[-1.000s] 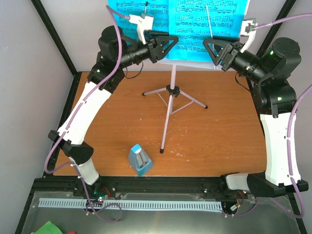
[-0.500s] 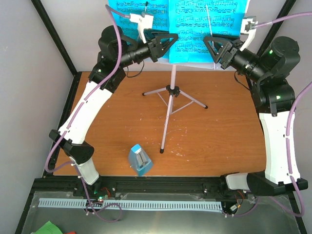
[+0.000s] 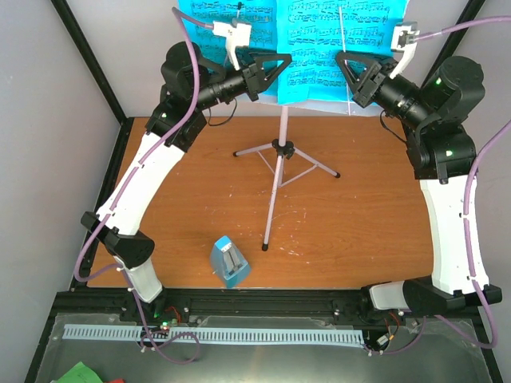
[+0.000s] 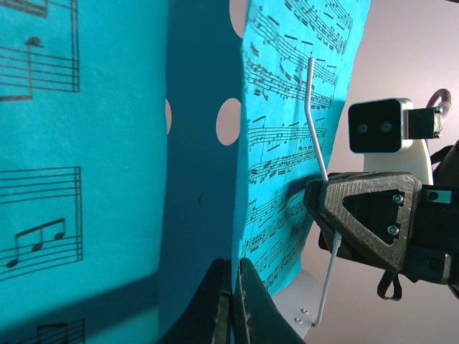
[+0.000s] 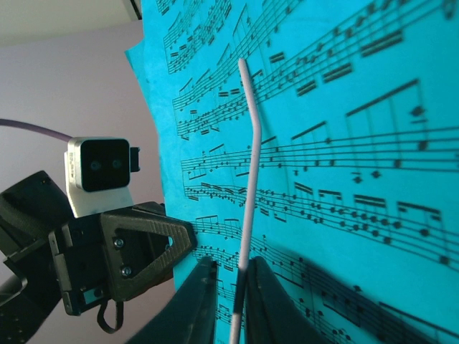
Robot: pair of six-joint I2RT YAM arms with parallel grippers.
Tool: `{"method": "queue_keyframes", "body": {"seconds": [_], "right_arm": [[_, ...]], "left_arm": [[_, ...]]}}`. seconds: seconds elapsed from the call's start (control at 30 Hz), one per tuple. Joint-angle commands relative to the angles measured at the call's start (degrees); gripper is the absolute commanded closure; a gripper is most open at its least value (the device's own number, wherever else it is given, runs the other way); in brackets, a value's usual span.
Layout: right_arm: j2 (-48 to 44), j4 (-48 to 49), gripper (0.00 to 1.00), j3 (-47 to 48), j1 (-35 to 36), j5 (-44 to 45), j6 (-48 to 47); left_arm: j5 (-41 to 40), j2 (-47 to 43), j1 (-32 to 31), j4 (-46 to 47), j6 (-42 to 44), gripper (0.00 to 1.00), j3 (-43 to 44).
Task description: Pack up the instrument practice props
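Two hands shut at the music stand (image 3: 282,132).
Left hand (image 4: 231,304) pinches sheet-music pages (image 3: 311,48); right hand (image 5: 229,297) clamps wire retainer (image 5: 248,179).

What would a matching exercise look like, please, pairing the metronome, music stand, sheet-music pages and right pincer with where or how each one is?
Column one:
1. metronome
2. music stand
3. sheet-music pages
4. right pincer

Column two:
A. bright blue, propped high at the back
B. shut on the thin white wire
C. sitting near the front edge of the table
D. legs spread mid-table

Pairs: 1-C, 2-D, 3-A, 4-B
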Motion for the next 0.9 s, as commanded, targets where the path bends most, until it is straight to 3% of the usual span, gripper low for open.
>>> {"method": "queue_keyframes", "body": {"seconds": [0.0,0.47,0.87], "right_arm": [[-1.4,4.2,0.97,-1.6,0.6,-0.6,-0.4],[-2.3,5.4,0.97,-4.0,0.7,0.4,-1.5],[-2.9,4.8,0.97,-5.0,0.6,2.1,-1.8]], "left_arm": [[0.4,0.2,-0.5,1.4,-0.9,1.00,2.4],[-1.0,-2.6,-0.5,1.0,0.9,1.00,1.9],[-6.5,-15.6,1.8,-3.3,6.1,1.00,-6.8]]}}
